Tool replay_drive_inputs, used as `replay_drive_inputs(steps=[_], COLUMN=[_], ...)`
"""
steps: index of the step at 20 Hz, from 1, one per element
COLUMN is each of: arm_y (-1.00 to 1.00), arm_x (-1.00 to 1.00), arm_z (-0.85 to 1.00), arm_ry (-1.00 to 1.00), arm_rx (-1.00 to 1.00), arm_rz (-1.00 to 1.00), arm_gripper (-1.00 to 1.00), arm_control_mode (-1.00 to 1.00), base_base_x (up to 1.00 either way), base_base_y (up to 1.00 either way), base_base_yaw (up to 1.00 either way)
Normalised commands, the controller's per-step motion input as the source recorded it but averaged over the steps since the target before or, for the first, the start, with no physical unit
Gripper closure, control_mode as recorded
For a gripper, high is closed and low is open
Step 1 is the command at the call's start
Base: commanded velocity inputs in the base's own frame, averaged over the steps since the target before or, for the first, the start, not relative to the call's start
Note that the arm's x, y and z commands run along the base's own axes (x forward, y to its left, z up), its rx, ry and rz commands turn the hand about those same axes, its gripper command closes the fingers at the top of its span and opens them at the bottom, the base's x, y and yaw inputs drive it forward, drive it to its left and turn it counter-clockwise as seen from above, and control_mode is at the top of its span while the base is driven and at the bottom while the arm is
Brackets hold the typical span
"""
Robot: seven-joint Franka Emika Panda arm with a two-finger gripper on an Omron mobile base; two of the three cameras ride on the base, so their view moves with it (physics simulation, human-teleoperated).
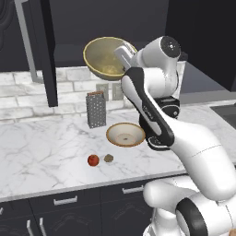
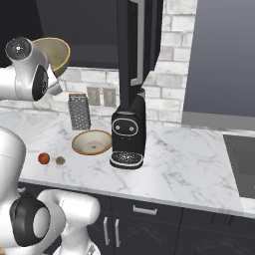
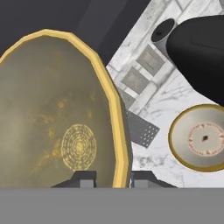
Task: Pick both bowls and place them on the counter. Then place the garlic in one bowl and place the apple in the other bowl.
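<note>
With the pincer [image 3: 113, 178] clamped on the deep bowl's [image 1: 105, 57] rim aloft, lowering it onto the tabletop [image 1: 41, 152], seemingly left of the shallow bowl [image 1: 125, 134], comes next.

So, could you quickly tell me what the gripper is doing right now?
Gripper: closed on the rim of the deep olive-tan bowl, holding it up in the air above the counter.

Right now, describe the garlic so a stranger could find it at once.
Start at the white marble counter and find the metal grater standing by the brick wall. In front of it, near the counter's front edge, two tiny things lie side by side, apart: the garlic is the dull brownish-grey knobbly lump, nearer the shallow tan bowl, not the shiny red apple.
</note>
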Motion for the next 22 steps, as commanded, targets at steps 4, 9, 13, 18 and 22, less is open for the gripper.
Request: replay_drive_inputs(steps=[4,9,13,18,22], arm_y=[0.06,0.09,0.33,0.53,0.68], arm_x=[-0.34,-0.32,-0.16,-0.01,0.00], arm_z=[-0.37,-0.55,-0.53,-0.49,-0.50], arm_ry=[0.14,0.10,0.12,0.17,0.17], arm_rx=[0.00,0.00,0.00,0.00,-0.01], arm_rz=[0.04,0.06,0.11,0.14,0.15], arm_gripper=[1.00,1.00,1.00,1.00,1.00], arm_control_mode=[-1.00,-1.00,-1.00,-1.00,-1.00], base_base_x=[0.00,0.00,0.00,0.00,0.00], base_base_y=[0.00,0.00,0.00,0.00,0.00], base_base_yaw=[0.00,0.00,0.00,0.00,0.00])
